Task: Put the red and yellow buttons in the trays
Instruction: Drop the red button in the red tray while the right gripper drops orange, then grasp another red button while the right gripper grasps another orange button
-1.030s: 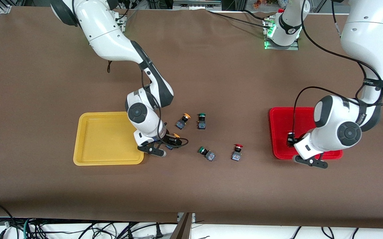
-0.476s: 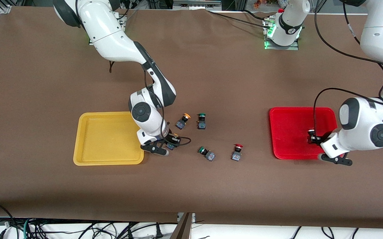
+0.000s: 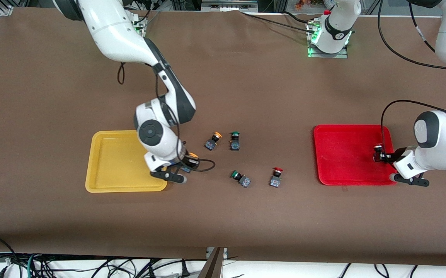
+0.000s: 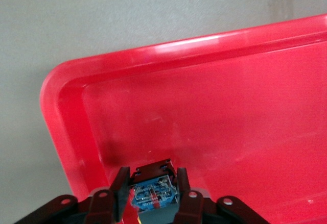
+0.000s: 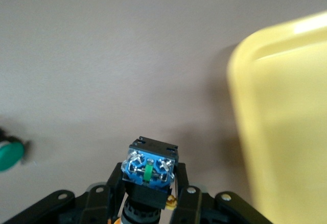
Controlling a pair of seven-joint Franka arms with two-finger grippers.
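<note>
A: On the brown bench (image 3: 246,216), which step is in hand?

B: A yellow button (image 3: 189,159) is clamped in the right end effector (image 3: 180,166) beside the yellow tray (image 3: 91,170); a red button (image 3: 378,153) is gripped by the left end effector (image 3: 385,157) over the red tray (image 3: 323,170). Release there is called for next.

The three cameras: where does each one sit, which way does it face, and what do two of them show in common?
Front view: high across the table, facing both arm bases; shows both arms, the yellow tray and red tray.
Left wrist view: on the left arm, looking down into the red tray; left claw shut on a button.
Right wrist view: on the right arm, beside the yellow tray; right claw shut on a button.
Each wrist view shares its tray with the front view.
</note>
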